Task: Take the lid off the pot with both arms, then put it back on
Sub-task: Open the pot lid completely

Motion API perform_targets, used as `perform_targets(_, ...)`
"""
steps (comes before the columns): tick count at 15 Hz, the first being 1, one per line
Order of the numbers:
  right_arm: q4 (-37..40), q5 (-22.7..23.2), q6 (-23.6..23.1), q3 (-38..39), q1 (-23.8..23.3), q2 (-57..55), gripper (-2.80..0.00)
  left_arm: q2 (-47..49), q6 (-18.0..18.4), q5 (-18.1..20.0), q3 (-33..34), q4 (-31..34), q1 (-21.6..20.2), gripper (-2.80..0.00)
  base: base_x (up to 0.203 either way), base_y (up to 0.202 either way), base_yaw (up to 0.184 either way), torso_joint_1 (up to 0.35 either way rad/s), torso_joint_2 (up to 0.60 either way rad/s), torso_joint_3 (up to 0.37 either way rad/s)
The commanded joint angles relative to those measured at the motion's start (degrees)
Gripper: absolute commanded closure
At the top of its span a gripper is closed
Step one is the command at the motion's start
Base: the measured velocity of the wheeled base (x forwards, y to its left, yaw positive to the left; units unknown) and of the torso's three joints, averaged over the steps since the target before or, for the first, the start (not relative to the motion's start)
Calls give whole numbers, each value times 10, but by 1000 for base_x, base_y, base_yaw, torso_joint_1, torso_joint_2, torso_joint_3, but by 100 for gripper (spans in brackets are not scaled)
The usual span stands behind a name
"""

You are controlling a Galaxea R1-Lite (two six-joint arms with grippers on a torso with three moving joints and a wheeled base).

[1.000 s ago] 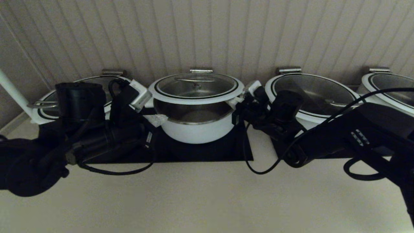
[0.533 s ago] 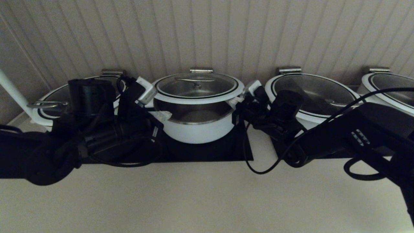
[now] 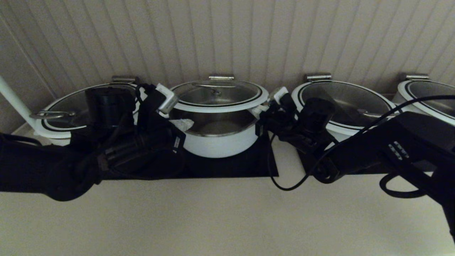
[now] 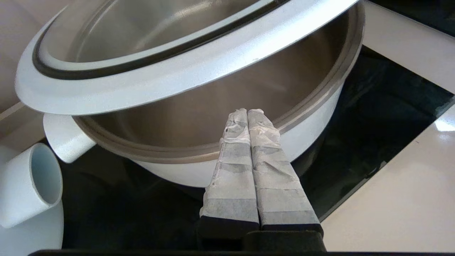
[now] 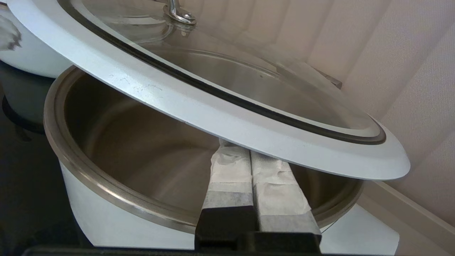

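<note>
From the head view, the round glass lid with the broad white rim and steel loop handle (image 3: 217, 94) sits raised at the front above the small round white pot with the steel inner bowl (image 3: 217, 137), which stands on a black mat (image 3: 227, 167) on the pale counter (image 3: 227, 217), second in a row of 4 similar pots. The left gripper (image 3: 183, 124) has slid rightward over the last second and now pokes its wrapped tips over the pot's left edge, under the lid; the right gripper (image 3: 258, 113) has stayed put at the right edge. That suggests to me the left arm is only now taking its share of the lift. In the left wrist view, the left gripper (image 4: 247, 113) has its 2 taped jaws pressed flat together, clamping nothing, tips over the steel rim of the pot (image 4: 199, 153) and apart from the underside of the lid (image 4: 170, 81); a stubby white tube handle (image 4: 62, 137) shows to the side. In the right wrist view, the right gripper (image 5: 249, 156) also has its jaws together, and here the tips run under the lid (image 5: 227, 128) and look to be propping its white rim, with the pot (image 5: 117, 192) open beneath. The lid is tilted, not clear of the pot, so I judge the lift barely half made and a slip off those closed tips possible.
</note>
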State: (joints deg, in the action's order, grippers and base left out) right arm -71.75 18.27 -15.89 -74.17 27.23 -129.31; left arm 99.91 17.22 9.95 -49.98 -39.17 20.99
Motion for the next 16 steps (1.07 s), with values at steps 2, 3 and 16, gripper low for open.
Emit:
perform_targets(2, -5, 1, -1, 0, 2, 2, 0, 14, 1, -1, -27, -3, 0, 0, 0, 0, 0, 0, 0, 0)
perform_targets(3, -5, 1, -1, 0, 3, 2, 0, 17, 1, -3, -33, -3, 0, 0, 0, 0, 0, 0, 0, 0)
perform_targets(16, -7, 2, -2, 7, 3, 17, 0, 24, 1, -5, -45, -4, 0, 0, 0, 0, 0, 0, 0, 0)
